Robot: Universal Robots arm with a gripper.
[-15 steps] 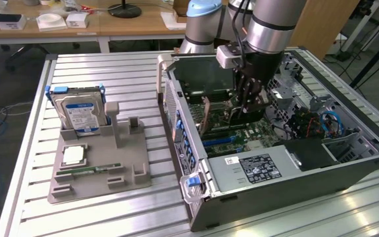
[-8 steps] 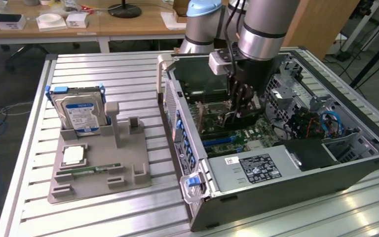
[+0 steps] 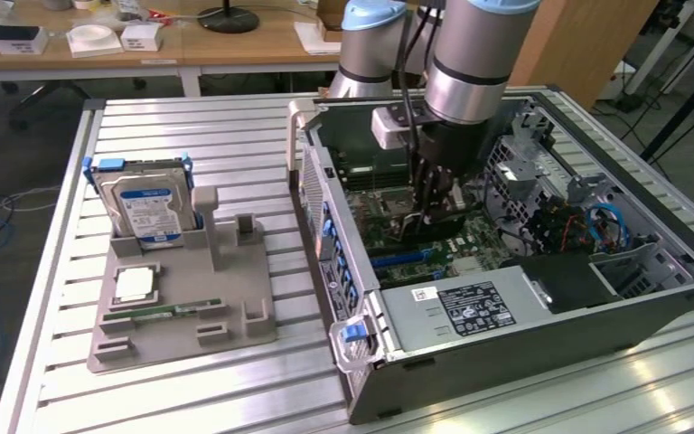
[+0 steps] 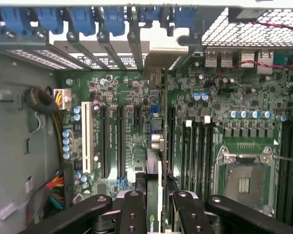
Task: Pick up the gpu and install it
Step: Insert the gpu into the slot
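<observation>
The gpu [image 4: 155, 165] stands on edge between my fingers [image 4: 133, 212] in the wrist view, running over the motherboard's long expansion slots [image 4: 119, 141] toward the case's rear wall. My gripper [image 4: 158, 210] is shut on the card. Its silver end bracket [image 4: 158, 54] sits up against the rear slot openings. I cannot tell whether the card's lower edge sits in a slot. In the exterior view my gripper [image 3: 436, 210] reaches straight down into the open computer case [image 3: 540, 325], low over the motherboard [image 3: 444, 249].
A grey parts holder [image 3: 178, 316] lies at the exterior view's left, with a blue-labelled hard drive [image 3: 145, 206] upright in it, a memory stick [image 3: 160, 312] and a silver chip [image 3: 136, 284]. Inside the case are the power supply [image 3: 468, 303], blue cables [image 3: 606, 221] and the processor socket [image 4: 244, 183].
</observation>
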